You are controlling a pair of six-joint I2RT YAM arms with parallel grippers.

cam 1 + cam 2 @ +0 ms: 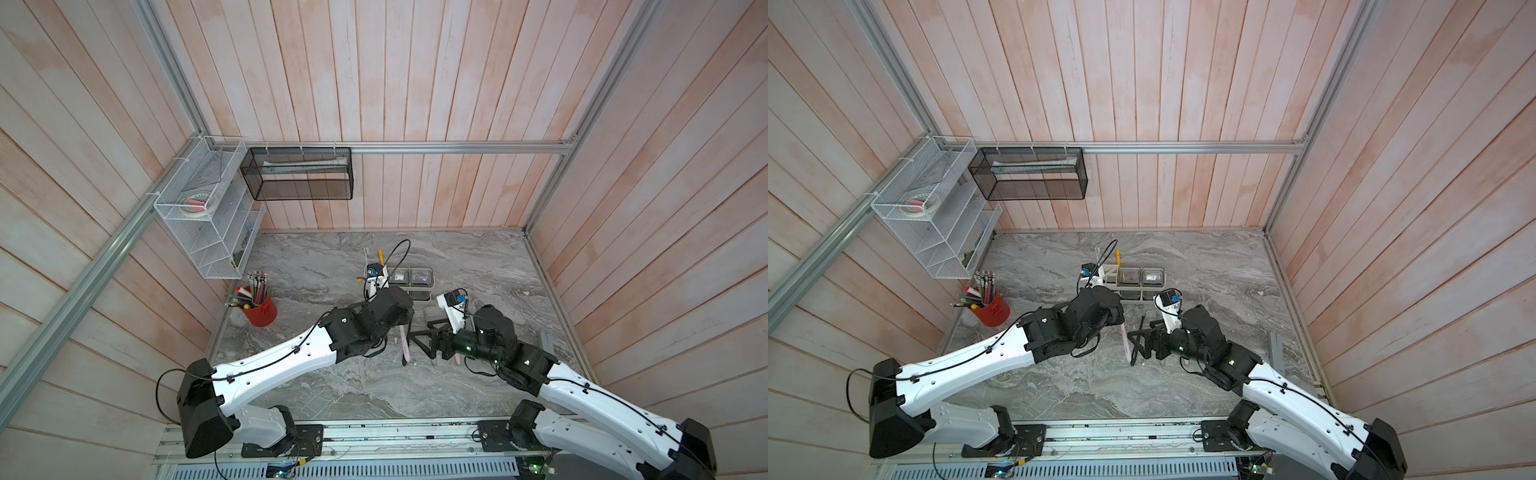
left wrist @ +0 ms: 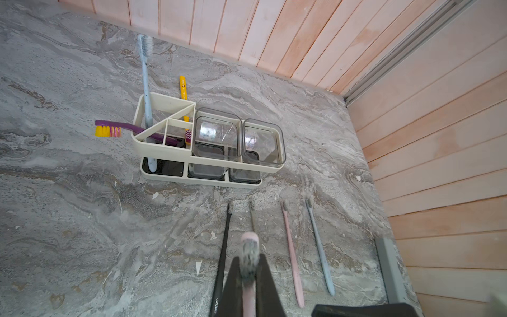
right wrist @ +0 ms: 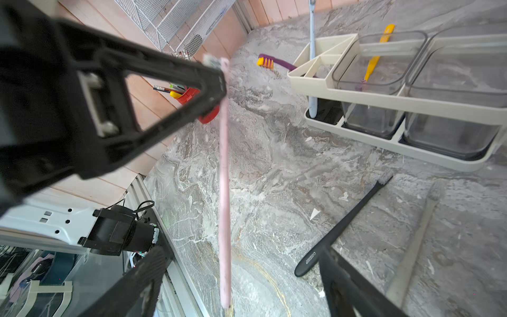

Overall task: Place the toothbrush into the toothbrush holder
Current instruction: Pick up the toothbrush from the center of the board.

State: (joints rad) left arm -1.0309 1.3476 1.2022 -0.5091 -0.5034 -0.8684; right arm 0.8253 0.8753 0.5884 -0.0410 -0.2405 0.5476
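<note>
The cream-white toothbrush holder (image 2: 208, 164) (image 1: 419, 297) stands at the back of the marble table, with a light blue, a purple and a yellow brush in its divided end. My left gripper (image 2: 250, 263) is shut on a pink toothbrush (image 2: 250, 239) (image 3: 225, 178) just below its bristled head. The handle hangs down above the table, in front of the holder. My right gripper (image 3: 241, 263) (image 1: 419, 338) is open, its fingers (image 3: 153, 269) wide on either side of the handle's lower end without touching it.
Several more toothbrushes lie in a row in front of the holder: black (image 2: 223, 252), grey (image 3: 411, 247), pink (image 2: 293, 255), blue (image 2: 321, 247). A red cup of pens (image 1: 262, 313) stands left. A white wire shelf (image 1: 203, 216) and a black mesh basket (image 1: 299, 174) hang on the walls.
</note>
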